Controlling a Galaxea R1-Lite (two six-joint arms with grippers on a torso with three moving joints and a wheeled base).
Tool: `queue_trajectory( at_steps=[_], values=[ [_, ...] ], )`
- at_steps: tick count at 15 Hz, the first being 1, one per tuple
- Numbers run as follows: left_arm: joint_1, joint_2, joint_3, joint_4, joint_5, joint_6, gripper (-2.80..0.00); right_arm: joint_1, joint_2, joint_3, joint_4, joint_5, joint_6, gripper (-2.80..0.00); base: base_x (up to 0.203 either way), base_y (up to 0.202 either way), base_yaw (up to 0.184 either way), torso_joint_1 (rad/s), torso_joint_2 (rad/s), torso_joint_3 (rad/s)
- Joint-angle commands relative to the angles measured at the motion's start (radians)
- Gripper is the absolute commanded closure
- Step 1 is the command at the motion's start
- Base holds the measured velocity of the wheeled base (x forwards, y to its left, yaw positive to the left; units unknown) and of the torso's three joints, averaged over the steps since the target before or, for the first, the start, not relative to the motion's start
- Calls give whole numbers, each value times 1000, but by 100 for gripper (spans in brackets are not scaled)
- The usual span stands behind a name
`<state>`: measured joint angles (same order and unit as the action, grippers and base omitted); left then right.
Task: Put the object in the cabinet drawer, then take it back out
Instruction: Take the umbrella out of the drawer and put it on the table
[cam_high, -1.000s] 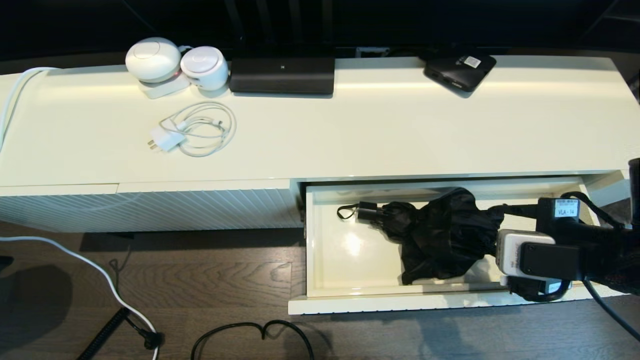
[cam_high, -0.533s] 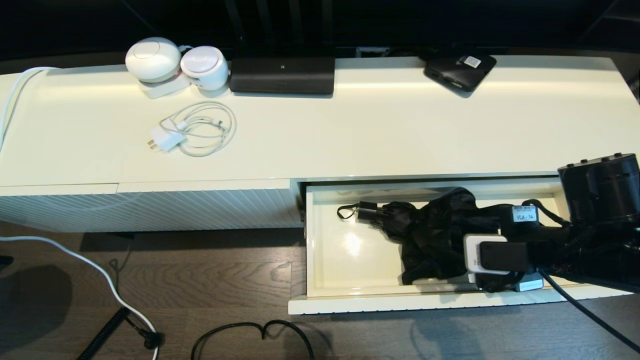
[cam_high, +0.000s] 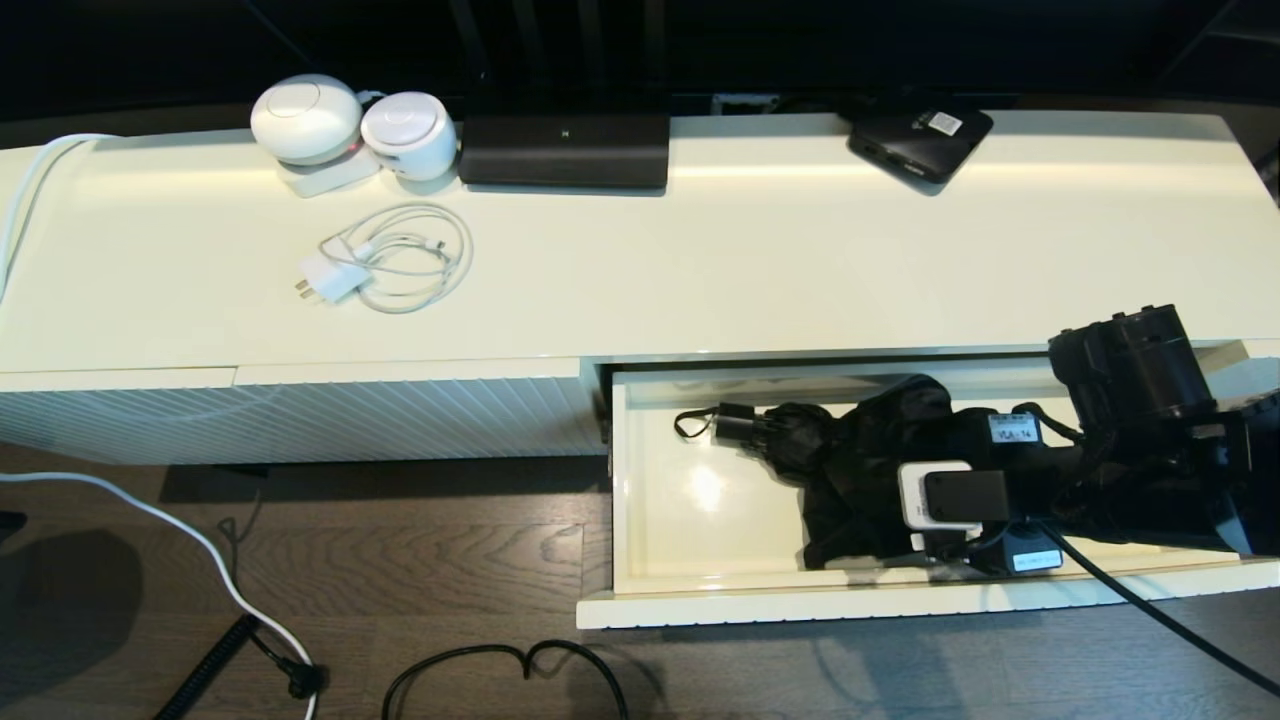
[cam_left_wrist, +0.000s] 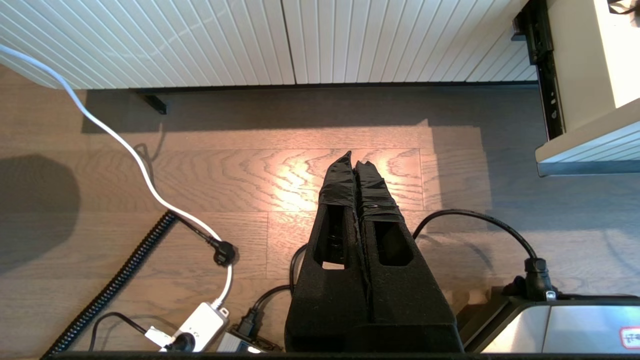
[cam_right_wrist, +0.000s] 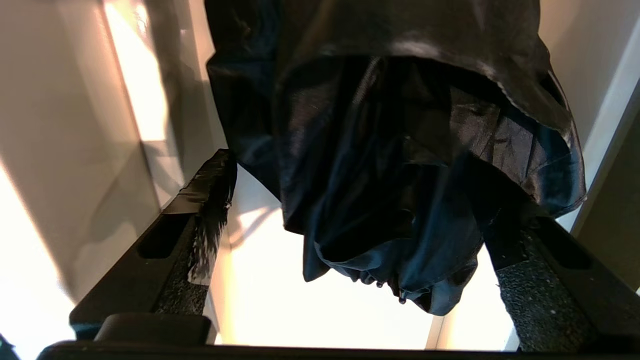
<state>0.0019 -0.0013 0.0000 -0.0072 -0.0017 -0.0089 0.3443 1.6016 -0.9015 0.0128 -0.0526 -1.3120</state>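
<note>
The black folding umbrella (cam_high: 860, 450) lies in the open cream drawer (cam_high: 690, 520), its short handle and wrist loop (cam_high: 725, 424) pointing left. My right gripper (cam_high: 875, 500) reaches in from the right, low over the bunched fabric end. In the right wrist view its gripper (cam_right_wrist: 360, 195) is open, one finger (cam_right_wrist: 200, 220) on each side of the umbrella fabric (cam_right_wrist: 390, 150), above the glossy drawer floor (cam_right_wrist: 260, 300). My left gripper (cam_left_wrist: 354, 159) hangs shut and empty above the wooden floor, out of the head view.
On the cabinet top stand two white round devices (cam_high: 305, 118), a long black device (cam_high: 563, 150), a flat black box (cam_high: 920, 135) and a white charger with coiled cable (cam_high: 385, 260). A ribbed panel (cam_high: 300, 420) sits left of the drawer. Cables (cam_high: 500, 665) lie on the floor.
My right arm has moved left and deeper into the drawer, bringing the gripper over the umbrella's fabric end. The umbrella has not moved. The drawer stays open.
</note>
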Motion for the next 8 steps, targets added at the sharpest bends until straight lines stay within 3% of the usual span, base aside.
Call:
queue_trajectory(
  at_steps=[1,8],
  values=[
    [0,-2,0,0,0,0,0,-20,10,-44,25,9,-16,-280,0,0,0,0,0,0],
    [1,-2,0,0,0,0,0,-36,21,-86,29,37,-52,-280,0,0,0,0,0,0]
  ],
)
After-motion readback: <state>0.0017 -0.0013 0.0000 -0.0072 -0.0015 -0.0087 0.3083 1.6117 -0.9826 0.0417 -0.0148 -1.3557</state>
